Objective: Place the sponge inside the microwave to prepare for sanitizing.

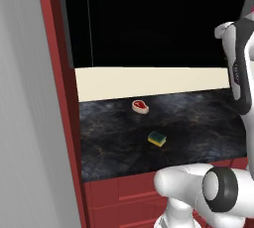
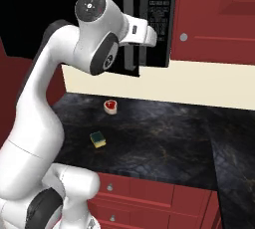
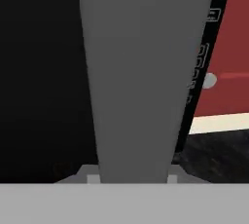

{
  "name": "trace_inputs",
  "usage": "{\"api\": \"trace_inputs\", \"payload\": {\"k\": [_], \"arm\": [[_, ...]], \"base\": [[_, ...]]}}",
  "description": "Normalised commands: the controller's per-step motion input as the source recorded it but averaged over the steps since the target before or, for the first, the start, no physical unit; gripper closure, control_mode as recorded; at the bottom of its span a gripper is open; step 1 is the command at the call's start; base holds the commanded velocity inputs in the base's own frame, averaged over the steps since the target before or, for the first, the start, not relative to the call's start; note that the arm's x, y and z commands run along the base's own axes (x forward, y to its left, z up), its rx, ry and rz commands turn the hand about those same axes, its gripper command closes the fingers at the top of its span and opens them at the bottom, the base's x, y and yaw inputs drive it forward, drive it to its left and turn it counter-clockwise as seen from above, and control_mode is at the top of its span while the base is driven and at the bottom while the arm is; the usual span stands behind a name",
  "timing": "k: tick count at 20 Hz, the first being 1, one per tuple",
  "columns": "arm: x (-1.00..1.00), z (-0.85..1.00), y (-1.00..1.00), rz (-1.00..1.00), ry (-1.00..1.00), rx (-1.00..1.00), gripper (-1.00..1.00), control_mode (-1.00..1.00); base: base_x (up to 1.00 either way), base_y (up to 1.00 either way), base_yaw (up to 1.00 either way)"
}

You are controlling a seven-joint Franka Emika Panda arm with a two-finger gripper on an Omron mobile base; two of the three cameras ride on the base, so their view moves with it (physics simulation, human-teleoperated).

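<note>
The sponge (image 1: 157, 139), yellow with a dark green top, lies flat on the dark counter (image 1: 208, 128); the right base view shows the sponge (image 2: 98, 139) well below the hand. The black microwave (image 2: 160, 19) hangs above the counter, with its button panel at the right. In the hand view the long grey door handle (image 3: 141, 72) runs up between my two fingertips. My gripper (image 3: 131, 177) is shut on that handle. From the right base the gripper (image 2: 133, 49) is up at the door's right edge. I cannot tell whether the door is ajar.
A red-and-white steak piece (image 1: 140, 106) lies on the counter behind the sponge, near the cream backsplash (image 1: 149, 81). Red cabinets (image 2: 219, 19) stand to the right of the microwave, and red drawers (image 2: 149, 193) run under the counter. A red panel (image 1: 59, 98) borders the counter's left.
</note>
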Motion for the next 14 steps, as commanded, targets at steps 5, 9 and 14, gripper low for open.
{"api": "trace_inputs", "payload": {"k": [5, 9, 14], "arm": [[-0.70, 0.00, 0.47, -0.45, 0.00, -0.26, 1.00, -1.00], [-0.68, -0.11, 0.26, -0.52, -0.01, -0.08, 1.00, -1.00], [-0.82, -0.07, 0.17, -0.49, -0.11, 0.02, 1.00, -1.00]], "base": [[0.00, 0.00, 0.00], [0.00, 0.00, 0.00], [0.00, 0.00, 0.00]]}}
